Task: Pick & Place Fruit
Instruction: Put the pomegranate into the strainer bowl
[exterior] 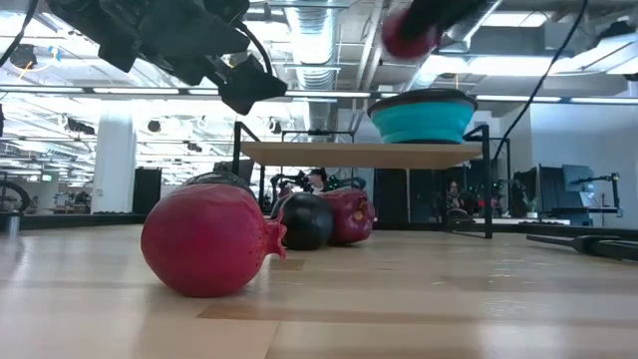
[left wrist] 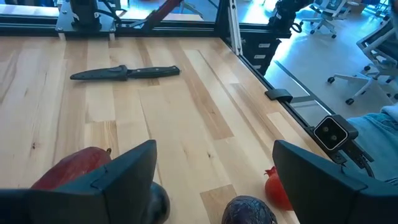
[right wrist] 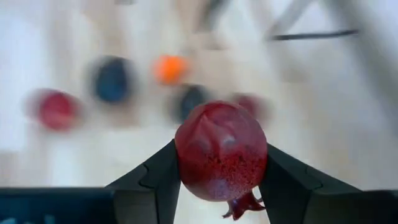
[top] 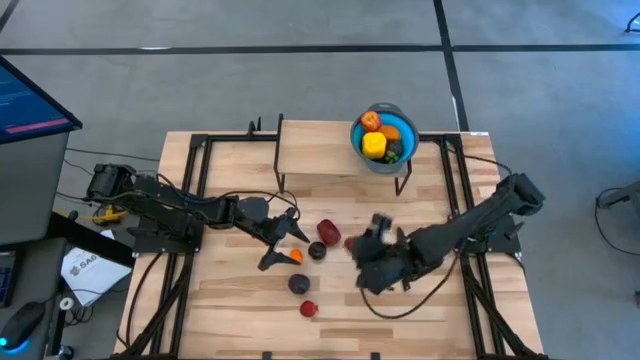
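- Fruit lies in two groups: some on the wooden surface (top: 230, 310) near its middle, the rest in a blue bowl (top: 403, 128) on a small raised shelf (top: 315, 155) at the far edge
- Right claw (right wrist: 217, 186) is clamped on a red pomegranate (right wrist: 221, 158), one finger pressed on each side and the fruit's little crown pointing down; in the high view this claw (top: 368, 240) sits right of the loose fruit, and the low view shows a red fruit (exterior: 407, 35) held well up off the surface
- Left claw (top: 283, 245) has its fingers (left wrist: 118, 177) apart with nothing between them, hovering at the left side of the loose fruit group
- Just beside that claw is a small orange fruit (top: 297, 256)
- Loose on the surface: a red fruit (top: 328, 231), a small dark one (top: 317, 251) next to it, a dark purple one (top: 298, 284) nearer the front edge, and a red pomegranate (top: 309, 309) closest to the front edge
- From surface height, that front pomegranate (exterior: 209, 242) looms largest, with the dark fruit (exterior: 304, 220) and another red one (exterior: 346, 214) touching side by side behind it
- Inside the bowl are an orange fruit (top: 371, 121), a yellow one (top: 374, 146) and something dark (top: 393, 152) against the rim
- A black knife (left wrist: 126, 73) lies flat on the surface, well apart from the fruit, seen from the left wrist
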Robot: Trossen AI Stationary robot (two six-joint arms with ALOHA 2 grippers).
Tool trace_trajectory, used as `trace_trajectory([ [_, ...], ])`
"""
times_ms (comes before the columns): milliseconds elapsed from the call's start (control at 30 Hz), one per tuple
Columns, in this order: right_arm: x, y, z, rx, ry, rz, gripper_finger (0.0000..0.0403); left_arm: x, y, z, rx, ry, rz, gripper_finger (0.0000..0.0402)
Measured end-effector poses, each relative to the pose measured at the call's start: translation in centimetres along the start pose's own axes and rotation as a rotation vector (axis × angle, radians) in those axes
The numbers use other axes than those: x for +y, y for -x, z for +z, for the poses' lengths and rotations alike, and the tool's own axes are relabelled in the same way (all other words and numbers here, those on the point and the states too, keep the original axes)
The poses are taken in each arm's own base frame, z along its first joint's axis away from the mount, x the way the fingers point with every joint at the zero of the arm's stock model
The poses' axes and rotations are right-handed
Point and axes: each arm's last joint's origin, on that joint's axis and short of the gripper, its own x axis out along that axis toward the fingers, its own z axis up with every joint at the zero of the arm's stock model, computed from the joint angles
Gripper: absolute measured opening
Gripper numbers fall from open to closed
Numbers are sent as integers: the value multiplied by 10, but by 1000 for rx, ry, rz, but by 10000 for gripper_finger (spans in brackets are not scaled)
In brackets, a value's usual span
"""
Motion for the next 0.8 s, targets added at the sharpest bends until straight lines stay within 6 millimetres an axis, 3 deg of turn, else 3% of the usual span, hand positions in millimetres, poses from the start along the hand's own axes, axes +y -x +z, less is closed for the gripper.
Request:
trace_trajectory([
  [100,-38,29,23,65,136,-207,172,0,0,0,-1,-3,0,314],
  [233,-93,35,43,209,314,-370,181,0,0,0,-2,-4,3,314],
  [533,-214,-24,48,611,565,-390,188,0,0,0,-5,-8,4,314],
  [667,-244,-54,41,768,627,-359,189,0,0,1,-6,-9,3,314],
  [800,-257,-80,35,872,697,-310,196,0,0,1,-7,-9,3,314],
])
